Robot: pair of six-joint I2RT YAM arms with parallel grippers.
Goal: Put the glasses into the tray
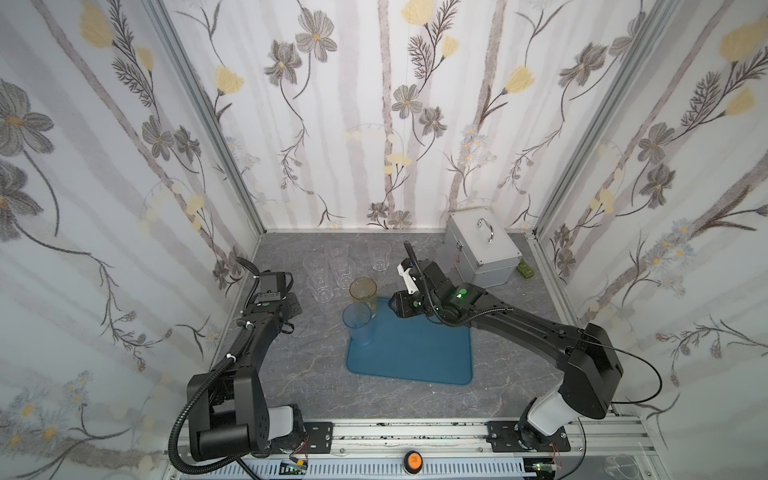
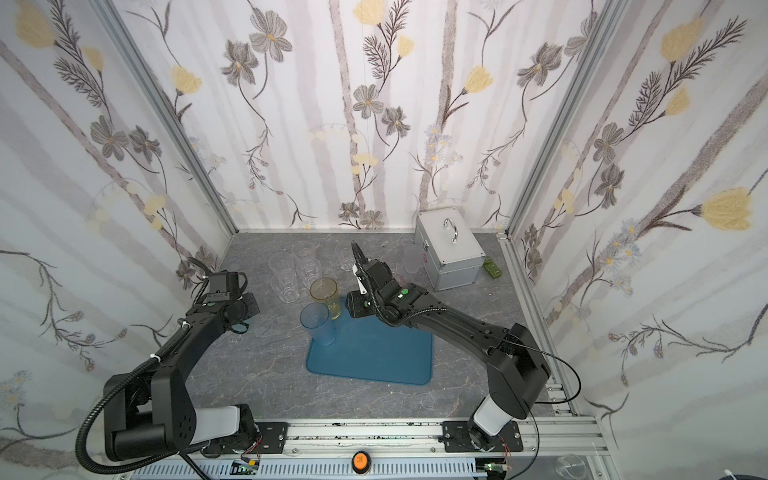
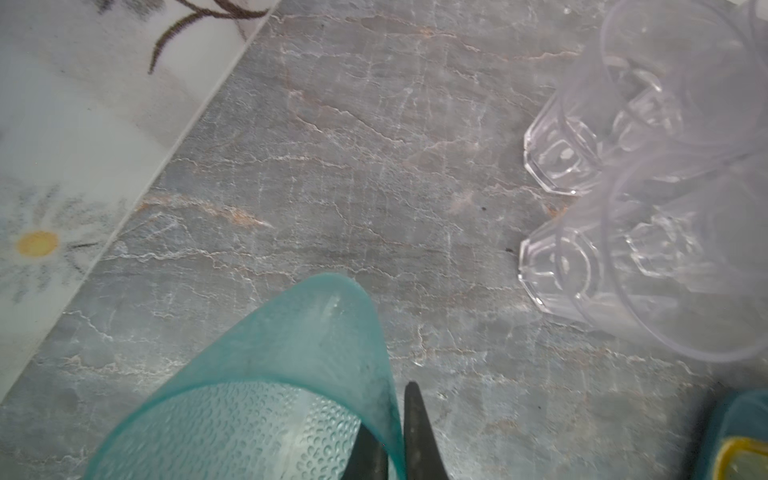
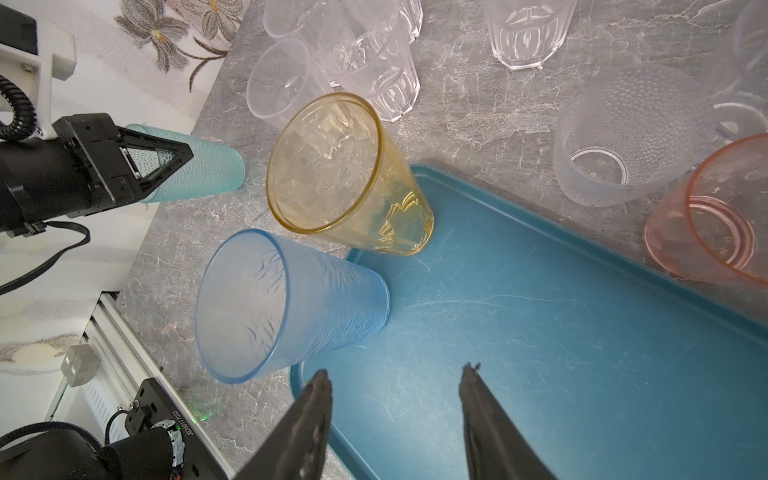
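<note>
Presently two glasses are seen upright on the tray (image 4: 540,332): one amber glass (image 4: 332,166) at a corner and one blue glass (image 4: 316,299) just beside it along the edge. Five clear faceted glasses (image 1: 322,286) are counted on the table (image 1: 291,374) beyond, four clustered and one apart. One frosted glass (image 4: 631,124) and one pink glass (image 4: 706,224) stand off the tray, near its rim. One teal glass (image 3: 291,353) is pinched by its wall in the closed left gripper (image 3: 395,432). The right gripper (image 4: 397,372) is held partly open above the tray, empty.
</note>
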